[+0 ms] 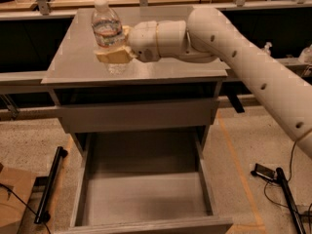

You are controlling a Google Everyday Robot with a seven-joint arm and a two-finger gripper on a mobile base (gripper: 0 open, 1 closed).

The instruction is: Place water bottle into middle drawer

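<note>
The water bottle (106, 27), clear plastic with a white cap and a pale label band, is held upright over the left part of the grey cabinet top (195, 68). My gripper (113, 46) is shut on the bottle's lower half, with tan fingers (115, 56) on both sides of it. My white arm reaches in from the right. I cannot tell whether the bottle's base touches the top. The middle drawer (146, 199) is pulled out wide open below, with a flat bare floor and low side walls.
A closed grey drawer front (136, 115) sits just under the cabinet top. A black bar (48, 185) and brown cardboard (12, 199) lie on the floor at left. Cables and a black device (267, 172) lie at right. Dark benches run behind.
</note>
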